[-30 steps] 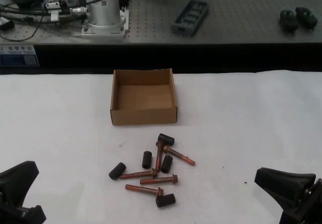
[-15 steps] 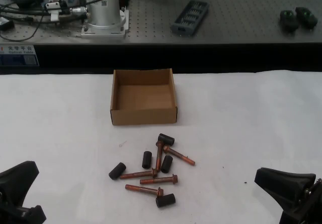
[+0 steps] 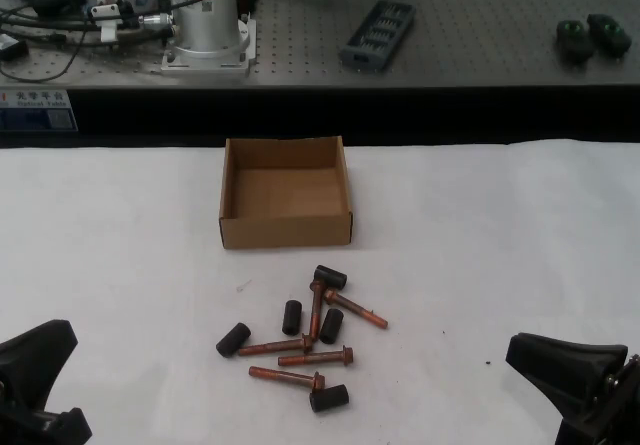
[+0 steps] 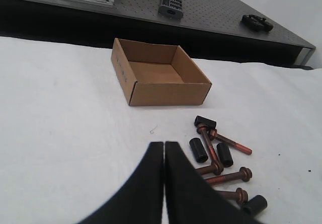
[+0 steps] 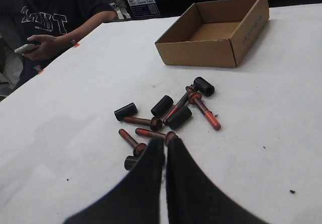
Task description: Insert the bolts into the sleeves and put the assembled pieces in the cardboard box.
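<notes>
Bolts (image 3: 315, 357) and sleeves (image 3: 291, 316) lie loose just before the open box (image 3: 285, 231), seemingly laid between both arms for easy reach; left gripper (image 4: 164, 146) and right gripper (image 5: 165, 143) hang back, pinched closed, holding nothing.

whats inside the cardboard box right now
Bare cardboard floor shows inside the cardboard box; the bolts and sleeves lie outside, in front of it. The near wall hides a strip of floor just behind it.
</notes>
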`<action>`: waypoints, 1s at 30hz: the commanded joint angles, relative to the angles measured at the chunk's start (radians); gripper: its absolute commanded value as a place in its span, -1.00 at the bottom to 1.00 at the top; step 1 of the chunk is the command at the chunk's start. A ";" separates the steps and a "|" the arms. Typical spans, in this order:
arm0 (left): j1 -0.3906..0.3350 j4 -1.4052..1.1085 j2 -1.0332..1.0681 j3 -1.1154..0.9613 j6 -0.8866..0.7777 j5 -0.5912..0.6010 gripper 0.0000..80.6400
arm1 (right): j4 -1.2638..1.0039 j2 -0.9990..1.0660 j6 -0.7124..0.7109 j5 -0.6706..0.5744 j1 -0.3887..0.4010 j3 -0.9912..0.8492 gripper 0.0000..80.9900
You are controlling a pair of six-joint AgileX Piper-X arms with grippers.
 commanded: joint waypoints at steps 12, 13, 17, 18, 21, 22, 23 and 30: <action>0.001 -0.012 -0.001 -0.004 0.005 0.001 -0.99 | -0.031 -0.009 0.023 0.023 -0.005 -0.001 -0.89; 0.001 -0.012 -0.001 -0.004 0.005 0.001 -0.99 | -0.031 -0.009 0.023 0.023 -0.005 -0.001 -0.89; 0.001 -0.012 -0.001 -0.004 0.005 0.001 -0.99 | -0.031 -0.009 0.023 0.023 -0.005 -0.001 -0.89; 0.001 -0.012 -0.001 -0.004 0.005 0.001 -0.99 | -0.031 -0.009 0.023 0.023 -0.005 -0.001 -0.89; 0.001 -0.012 -0.001 -0.004 0.005 0.001 -0.99 | -0.031 -0.009 0.023 0.023 -0.005 -0.001 -0.89; 0.001 -0.012 -0.001 -0.004 0.005 0.001 -0.99 | -0.031 -0.009 0.023 0.023 -0.005 -0.001 -0.89; 0.001 -0.012 -0.001 -0.004 0.005 0.001 -0.99 | -0.031 -0.009 0.023 0.023 -0.005 -0.001 -0.89; 0.001 -0.012 -0.001 -0.004 -0.015 0.001 -0.99 | -0.031 -0.009 0.023 0.023 -0.005 -0.001 -0.89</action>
